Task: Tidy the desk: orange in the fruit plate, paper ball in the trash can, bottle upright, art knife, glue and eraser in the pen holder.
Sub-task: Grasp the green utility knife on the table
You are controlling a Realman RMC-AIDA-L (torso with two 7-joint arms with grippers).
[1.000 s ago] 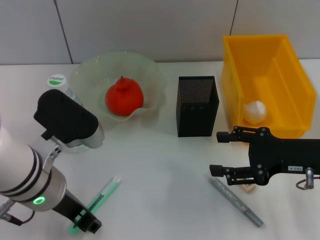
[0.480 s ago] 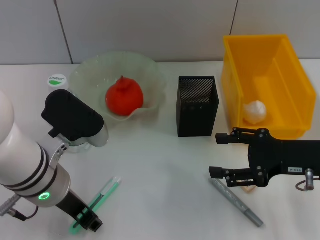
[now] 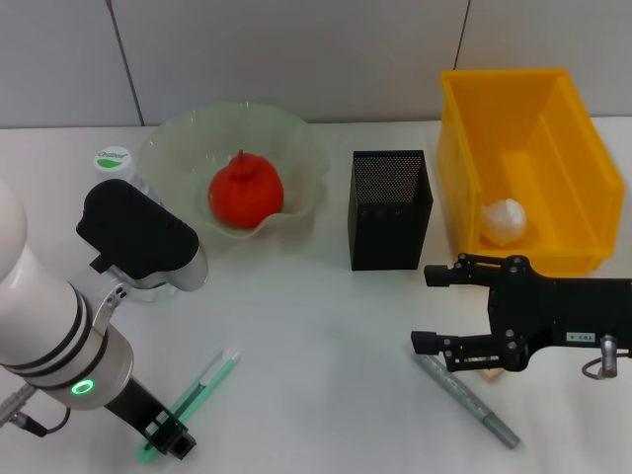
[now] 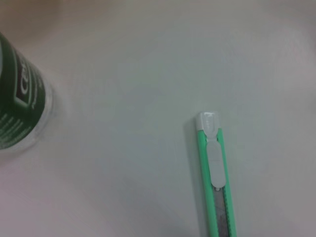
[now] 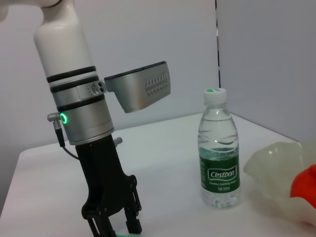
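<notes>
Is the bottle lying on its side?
No, the bottle stands upright on the table, cap on top.

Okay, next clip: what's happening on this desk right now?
A two-armed robot is tidying. The orange already sits in the fruit plate, the paper ball is in the yellow bin, and the bottle stands upright. The left gripper is down at the near end of the green art knife, fingers open. The right gripper hovers open above a grey pen-like stick. The pen holder looks empty.
</notes>
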